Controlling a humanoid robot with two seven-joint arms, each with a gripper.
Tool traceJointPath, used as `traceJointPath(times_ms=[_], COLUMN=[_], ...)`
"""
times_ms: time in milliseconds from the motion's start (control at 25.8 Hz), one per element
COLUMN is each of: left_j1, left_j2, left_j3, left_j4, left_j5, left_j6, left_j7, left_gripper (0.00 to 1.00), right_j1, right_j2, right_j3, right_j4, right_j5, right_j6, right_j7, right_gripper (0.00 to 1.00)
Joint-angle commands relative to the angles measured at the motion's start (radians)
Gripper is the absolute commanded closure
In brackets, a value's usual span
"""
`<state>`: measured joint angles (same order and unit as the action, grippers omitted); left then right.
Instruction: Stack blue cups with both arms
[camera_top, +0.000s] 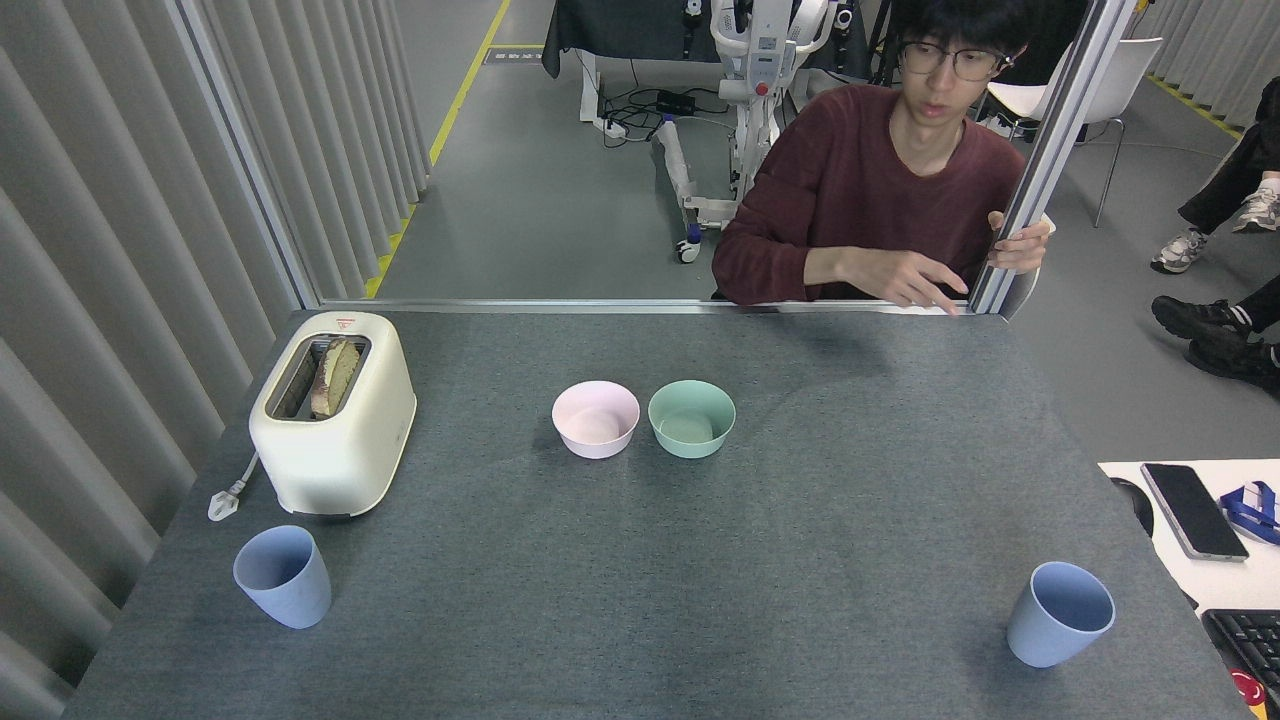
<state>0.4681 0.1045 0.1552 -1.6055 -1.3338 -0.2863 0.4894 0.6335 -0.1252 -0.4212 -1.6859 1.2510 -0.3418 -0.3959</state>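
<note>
Upright, left blue cup (283, 577) near toaster (334, 414), right blue cup (1060, 614) well apart

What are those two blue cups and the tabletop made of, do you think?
The left blue cup and right blue cup look like matte plastic: even pale colour, thin rims, no shine. The table seems covered in grey felt-like fabric, judging by its speckled, fuzzy texture.

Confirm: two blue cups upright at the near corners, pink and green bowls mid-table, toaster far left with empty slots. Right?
Not quite. The toaster isn't empty: the head view shows a slice of bread standing in its slot. The rest holds: blue cups upright at the near corners, pink bowl and green bowl mid-table.
</note>
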Motion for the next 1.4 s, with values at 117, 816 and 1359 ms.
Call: traceJointPath(times_ms=[117,816,1359], left_j1=[-0.019,-0.37,-0.54], left_j2=[-0.008,0.034,0.064], left_j3=[0.006,0.006,-0.04], left_j4=[0.084,0.409,0.593], left_j5=[0.001,-0.019,-0.019], left_j6=[0.007,0.127,0.118], left_j7=[-0.002,-0.011,-0.006], left_gripper=[0.0,0.0,0.0], right_j1=[0.0,0.0,-0.002], right_j2=[0.001,-0.001,-0.002], right_j3=[0.001,0.013,0.013], right_j4=[-0.003,-0.008,-0.006], right_j5=[0.005,0.042,0.054], right_j6=[0.0,0.0,0.001], right_j7=[-0.014,-0.021,-0.027], right_gripper=[0.0,0.0,0.0])
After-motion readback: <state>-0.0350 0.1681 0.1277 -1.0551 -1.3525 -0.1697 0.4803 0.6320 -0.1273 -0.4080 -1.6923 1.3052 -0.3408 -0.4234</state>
